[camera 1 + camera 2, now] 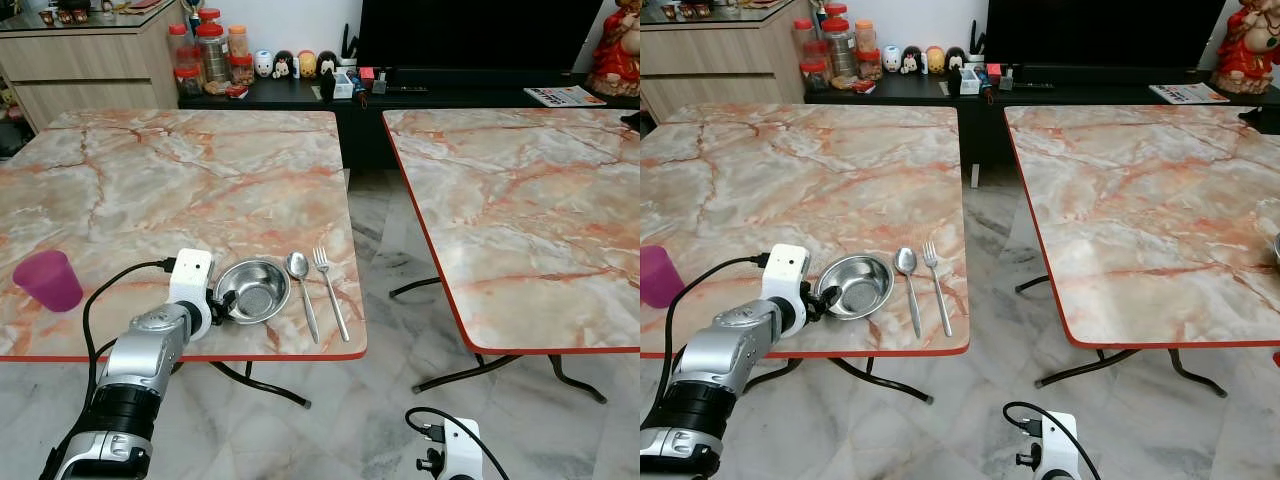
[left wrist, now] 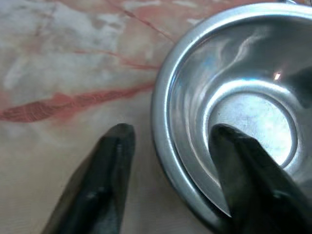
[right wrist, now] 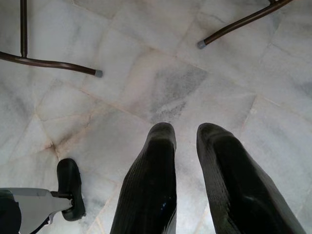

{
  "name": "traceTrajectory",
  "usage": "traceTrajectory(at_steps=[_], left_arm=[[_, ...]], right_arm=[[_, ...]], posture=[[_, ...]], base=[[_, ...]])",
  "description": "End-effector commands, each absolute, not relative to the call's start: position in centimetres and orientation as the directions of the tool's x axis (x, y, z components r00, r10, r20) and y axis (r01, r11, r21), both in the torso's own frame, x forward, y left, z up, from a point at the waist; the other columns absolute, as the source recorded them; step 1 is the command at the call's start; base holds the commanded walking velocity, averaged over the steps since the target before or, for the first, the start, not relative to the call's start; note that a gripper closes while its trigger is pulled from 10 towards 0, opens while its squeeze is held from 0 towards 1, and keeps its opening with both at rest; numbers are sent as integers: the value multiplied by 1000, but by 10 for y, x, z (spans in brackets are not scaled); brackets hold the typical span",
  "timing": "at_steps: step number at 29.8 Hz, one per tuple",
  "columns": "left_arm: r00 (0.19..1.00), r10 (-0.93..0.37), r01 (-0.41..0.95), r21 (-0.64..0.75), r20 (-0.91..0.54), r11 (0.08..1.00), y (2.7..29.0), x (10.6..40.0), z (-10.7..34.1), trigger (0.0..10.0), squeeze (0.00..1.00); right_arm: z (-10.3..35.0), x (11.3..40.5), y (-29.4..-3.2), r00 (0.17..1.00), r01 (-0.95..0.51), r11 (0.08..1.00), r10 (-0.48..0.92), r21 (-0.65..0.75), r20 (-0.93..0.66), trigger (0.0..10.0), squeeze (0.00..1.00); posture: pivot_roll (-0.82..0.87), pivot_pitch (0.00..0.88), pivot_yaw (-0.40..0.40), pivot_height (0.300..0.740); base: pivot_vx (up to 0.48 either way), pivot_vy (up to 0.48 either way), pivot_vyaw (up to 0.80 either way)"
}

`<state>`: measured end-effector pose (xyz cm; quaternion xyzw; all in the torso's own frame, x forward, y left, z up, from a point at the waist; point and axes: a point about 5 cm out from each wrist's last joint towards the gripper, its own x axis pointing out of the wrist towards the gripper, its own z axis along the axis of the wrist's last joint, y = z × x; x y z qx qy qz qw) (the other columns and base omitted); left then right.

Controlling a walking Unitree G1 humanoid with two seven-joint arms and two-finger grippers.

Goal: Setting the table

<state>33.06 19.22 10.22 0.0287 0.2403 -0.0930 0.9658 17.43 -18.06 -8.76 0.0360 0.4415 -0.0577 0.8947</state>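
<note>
- The steel bowl (image 1: 252, 291) is being kept near the front edge of the left marble table (image 1: 150, 180), toward its front right corner, resting flat on the top.
- The left gripper (image 2: 170, 141) is being held at the bowl's left rim, spread partly apart: in the left wrist view one finger (image 2: 248, 175) is being pressed inside the bowl against its wall, while the other finger (image 2: 105, 170) is being rested on the marble just outside the rim, so the rim is being straddled between them without yet being pinched tight.
- A spoon (image 1: 302, 290) is being laid just right of the bowl, bowl end away from the front edge, handle pointing toward that edge.
- A fork (image 1: 330, 290) is being laid just right of the spoon, roughly parallel to it, tines away from the front edge, close to the table's right edge.
- A purple cup (image 1: 48, 280) is being left upright near the front edge of the same table, well apart from the bowl.
- A second marble table (image 1: 520, 210) is being shown to the right, separated from the first by a strip of tiled floor (image 1: 380, 230).
- The right gripper (image 3: 185, 134) is being hung low over the floor tiles, its fingers being kept slightly apart with nothing between them.
- Jars (image 1: 210, 50) and small figurines (image 1: 290, 64) are being displayed on the dark sideboard beyond the far edge of the tables.
</note>
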Motion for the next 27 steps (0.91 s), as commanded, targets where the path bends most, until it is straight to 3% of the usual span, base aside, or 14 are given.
traceTrajectory(at_steps=[1, 2, 27], left_arm=[[859, -170, 201, 11, -483, 980, 192, 330, 101, 2667, 0], [859, -172, 202, 11, -483, 979, 191, 330, 101, 0, 0], [857, -174, 196, -6, -486, 981, 193, 328, 98, 0, 0]], right_arm=[[-87, 175, -181, 605, 135, 991, -70, 16, -793, 10000, 0], [-87, 175, -181, 605, 135, 991, -70, 16, -793, 10000, 0], [-87, 175, -180, 602, 133, 991, -67, 17, -796, 10000, 0]], posture=[[55, 0, -26, 740], [55, 0, -26, 740], [55, 0, -25, 740]], base=[[0, 0, 0], [0, 0, 0], [0, 0, 0]])
